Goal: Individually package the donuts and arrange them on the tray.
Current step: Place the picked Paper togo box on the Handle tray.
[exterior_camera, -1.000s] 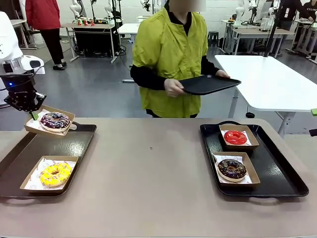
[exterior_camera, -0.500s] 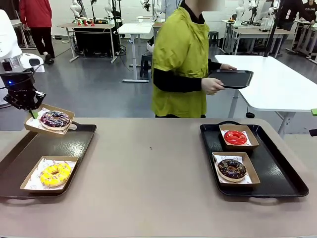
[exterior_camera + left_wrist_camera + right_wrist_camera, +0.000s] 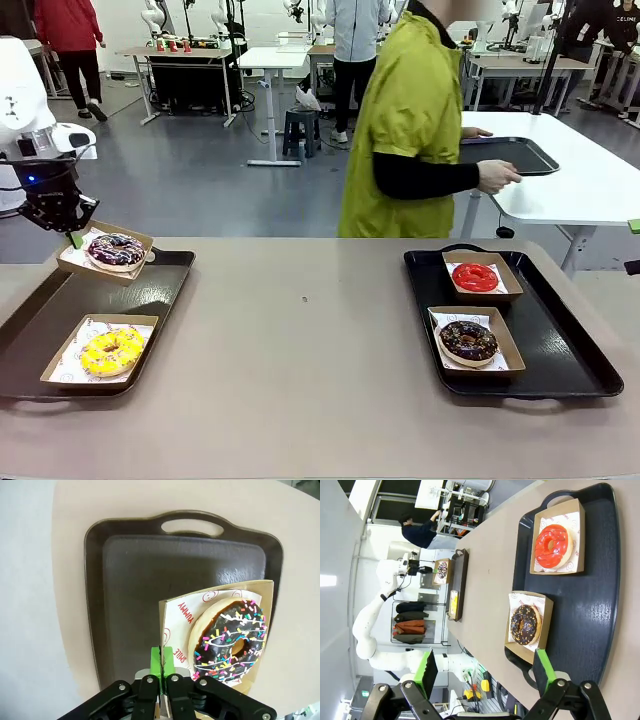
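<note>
Now lower over left tray (image 3: 150,290); left gripper (image 3: 70,232) clamped on boxed purple donut (image 3: 115,248), nearly placed; right gripper (image 3: 485,672) wide, empty.

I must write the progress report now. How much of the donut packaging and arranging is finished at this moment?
All four donuts sit in boxes. Done: the red donut and chocolate donut on the right tray, the yellow donut on the left tray. In hand: the left end effector is shut on the speckled donut's box, held above that tray's far end. Left: setting it down.
</note>
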Robot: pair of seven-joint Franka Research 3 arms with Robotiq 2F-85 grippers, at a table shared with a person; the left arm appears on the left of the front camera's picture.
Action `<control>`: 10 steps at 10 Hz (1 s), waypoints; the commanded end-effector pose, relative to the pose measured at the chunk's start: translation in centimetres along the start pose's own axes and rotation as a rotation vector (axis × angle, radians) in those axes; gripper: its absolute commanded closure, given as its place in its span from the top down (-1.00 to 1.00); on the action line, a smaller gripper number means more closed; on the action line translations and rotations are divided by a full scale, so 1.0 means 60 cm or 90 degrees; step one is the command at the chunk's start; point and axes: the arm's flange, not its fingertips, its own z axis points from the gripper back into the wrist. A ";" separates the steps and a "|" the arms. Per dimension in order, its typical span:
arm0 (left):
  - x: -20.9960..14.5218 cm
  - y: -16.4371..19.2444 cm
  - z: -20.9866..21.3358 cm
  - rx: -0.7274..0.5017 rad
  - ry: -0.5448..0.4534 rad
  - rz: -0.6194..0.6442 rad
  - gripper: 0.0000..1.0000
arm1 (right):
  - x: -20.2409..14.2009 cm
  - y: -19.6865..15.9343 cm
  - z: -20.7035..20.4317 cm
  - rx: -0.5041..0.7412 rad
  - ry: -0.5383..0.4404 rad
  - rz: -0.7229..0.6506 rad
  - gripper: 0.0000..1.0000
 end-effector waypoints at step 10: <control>0.065 0.044 -0.095 -0.021 0.027 -0.021 -0.97 | -0.006 0.003 0.000 -0.003 0.006 0.005 1.00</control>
